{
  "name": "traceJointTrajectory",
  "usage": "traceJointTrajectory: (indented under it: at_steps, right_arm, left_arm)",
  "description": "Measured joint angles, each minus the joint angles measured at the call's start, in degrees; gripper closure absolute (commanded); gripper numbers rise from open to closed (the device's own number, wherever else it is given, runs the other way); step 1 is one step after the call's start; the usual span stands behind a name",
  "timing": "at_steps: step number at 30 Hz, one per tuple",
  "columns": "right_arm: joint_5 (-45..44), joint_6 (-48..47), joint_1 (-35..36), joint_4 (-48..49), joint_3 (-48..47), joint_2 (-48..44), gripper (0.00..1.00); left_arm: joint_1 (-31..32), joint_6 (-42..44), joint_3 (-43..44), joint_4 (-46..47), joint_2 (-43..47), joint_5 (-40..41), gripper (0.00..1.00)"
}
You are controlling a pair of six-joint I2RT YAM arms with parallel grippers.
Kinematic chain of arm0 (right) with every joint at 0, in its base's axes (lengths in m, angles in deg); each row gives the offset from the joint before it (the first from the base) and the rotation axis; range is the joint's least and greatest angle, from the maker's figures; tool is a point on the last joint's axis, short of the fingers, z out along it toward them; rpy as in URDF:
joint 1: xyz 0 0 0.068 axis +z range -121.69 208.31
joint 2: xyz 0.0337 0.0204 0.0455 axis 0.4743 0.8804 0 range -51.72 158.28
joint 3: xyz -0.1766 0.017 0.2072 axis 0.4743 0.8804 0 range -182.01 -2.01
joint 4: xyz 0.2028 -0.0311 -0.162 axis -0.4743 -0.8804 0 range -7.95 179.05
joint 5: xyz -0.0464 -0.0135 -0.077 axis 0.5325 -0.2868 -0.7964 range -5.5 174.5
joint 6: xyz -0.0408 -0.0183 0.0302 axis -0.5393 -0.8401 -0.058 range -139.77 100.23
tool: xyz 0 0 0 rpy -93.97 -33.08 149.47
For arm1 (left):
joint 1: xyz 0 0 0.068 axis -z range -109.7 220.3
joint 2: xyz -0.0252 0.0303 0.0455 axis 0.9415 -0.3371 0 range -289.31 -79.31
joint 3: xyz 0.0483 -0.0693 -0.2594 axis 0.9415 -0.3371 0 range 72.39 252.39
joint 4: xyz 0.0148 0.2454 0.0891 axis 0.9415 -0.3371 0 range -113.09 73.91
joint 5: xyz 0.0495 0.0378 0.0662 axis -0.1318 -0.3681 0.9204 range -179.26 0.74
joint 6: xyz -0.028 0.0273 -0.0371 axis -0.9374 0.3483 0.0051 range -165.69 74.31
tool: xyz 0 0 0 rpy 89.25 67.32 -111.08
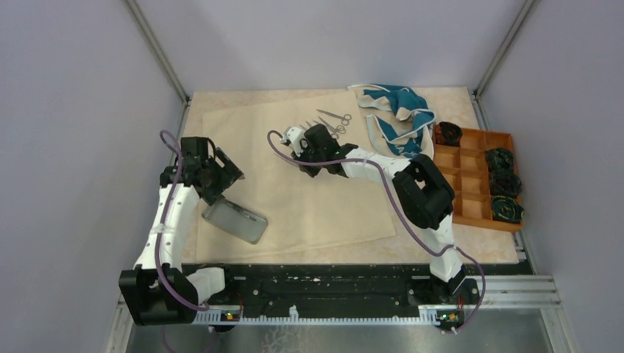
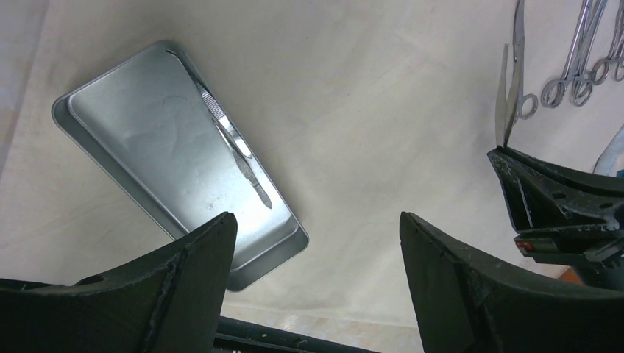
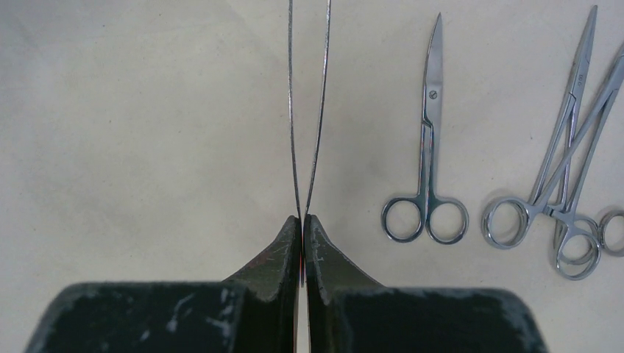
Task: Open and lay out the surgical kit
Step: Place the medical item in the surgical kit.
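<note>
The beige cloth wrap [image 1: 309,184] lies spread flat on the table. The steel tray [image 1: 235,220] sits at its near left edge; in the left wrist view the tray [image 2: 140,132] holds two thin silver instruments [image 2: 235,147]. My left gripper [image 1: 221,173] hovers open and empty above the tray's far end. My right gripper [image 1: 309,151] is shut on the tweezers [image 3: 307,110], whose two thin arms stick out ahead of the fingertips. Scissors [image 3: 427,147] and ring-handled forceps [image 3: 566,191] lie on the wrap to the right of them, also seen from above [image 1: 335,123].
A teal-and-white fabric [image 1: 397,118] lies crumpled at the far right. An orange-brown compartment tray [image 1: 478,176] with dark items stands at the right edge. The black rail [image 1: 331,283] runs along the near edge.
</note>
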State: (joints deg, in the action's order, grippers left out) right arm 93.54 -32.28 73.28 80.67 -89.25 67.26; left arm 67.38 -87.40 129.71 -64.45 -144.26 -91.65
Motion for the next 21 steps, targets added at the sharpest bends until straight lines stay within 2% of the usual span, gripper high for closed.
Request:
traceJointTrajectory:
  at_steps: [11, 12, 13, 18, 21]
  right_arm:
    - [-0.81, -2.12, -0.02, -1.29, -5.88, 6.88, 1.00]
    - [-1.07, -2.19, -0.04, -1.29, -5.95, 7.21, 0.98]
    - [-1.31, -2.29, -0.04, -1.51, -5.95, 7.32, 0.90]
    - [-2.10, -1.73, -0.15, -2.38, -6.34, 7.54, 0.64]
    - [-2.82, -0.28, -0.15, -4.15, -8.04, 7.52, 0.56]
  left_arm:
    - [0.35, 2.95, 1.18, 0.17, -3.02, -1.27, 0.13]
    - [0.39, 2.97, 1.25, 0.17, -3.13, -1.29, 0.14]
    - [0.48, 3.08, 1.44, 0.13, -3.37, -1.31, 0.14]
    - [0.76, 3.39, 2.40, 0.26, -3.87, -1.36, 0.14]
    - [0.76, 3.34, 2.49, -0.15, -3.87, -0.90, 0.16]
